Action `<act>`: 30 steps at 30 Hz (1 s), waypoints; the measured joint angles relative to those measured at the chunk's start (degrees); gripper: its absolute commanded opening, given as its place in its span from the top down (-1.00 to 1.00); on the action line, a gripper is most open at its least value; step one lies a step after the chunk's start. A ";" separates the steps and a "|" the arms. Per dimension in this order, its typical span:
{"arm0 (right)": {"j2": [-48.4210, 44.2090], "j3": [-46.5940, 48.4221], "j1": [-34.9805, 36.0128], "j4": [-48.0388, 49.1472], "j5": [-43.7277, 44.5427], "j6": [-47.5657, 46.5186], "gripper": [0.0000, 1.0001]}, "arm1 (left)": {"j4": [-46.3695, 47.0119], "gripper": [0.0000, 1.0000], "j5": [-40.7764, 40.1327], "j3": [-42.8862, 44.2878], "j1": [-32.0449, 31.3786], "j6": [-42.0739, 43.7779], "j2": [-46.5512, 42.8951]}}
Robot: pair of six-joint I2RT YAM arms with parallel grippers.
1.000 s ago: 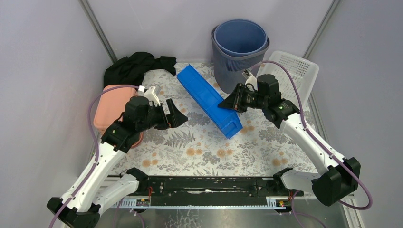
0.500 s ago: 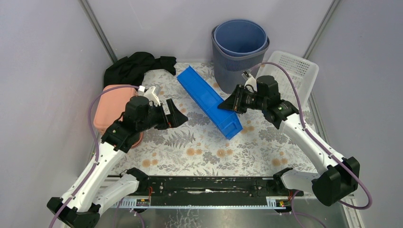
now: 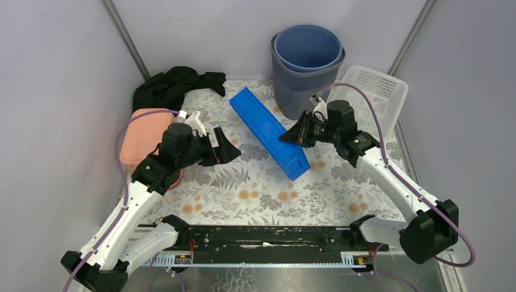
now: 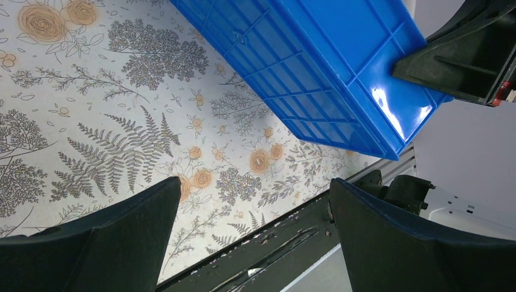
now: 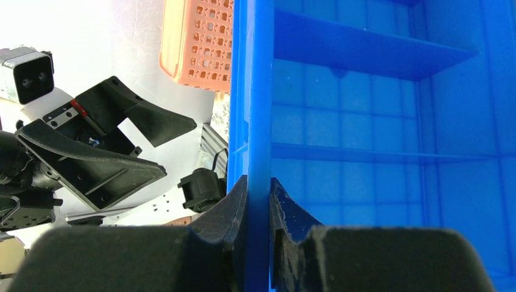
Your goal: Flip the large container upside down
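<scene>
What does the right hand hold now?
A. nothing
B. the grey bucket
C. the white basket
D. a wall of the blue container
D: in the right wrist view, the right hand is shut on a wall of the blue container.

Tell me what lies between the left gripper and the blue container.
Only bare floral tablecloth; nothing sits between the left gripper and the blue container. The top external view shows it.

Container: I'm watching the long blue bin (image 3: 266,129), ribbed outside, partitioned inside.
Pose: leaning on its side, held diagonally above the table (image 3: 243,194).
</scene>
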 measured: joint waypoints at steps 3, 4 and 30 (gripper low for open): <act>0.00 -0.87 0.00 1.16 0.20 0.68 1.00 | 0.02 -1.00 -0.02 -0.02 0.00 0.00 0.00; 0.00 -1.20 0.00 1.60 0.44 1.01 1.00 | 0.02 -1.00 -0.02 -0.02 0.00 0.00 0.00; -0.09 -17.25 1.31 26.82 8.96 14.51 1.00 | 0.02 -1.00 -0.02 -0.04 0.00 0.00 0.00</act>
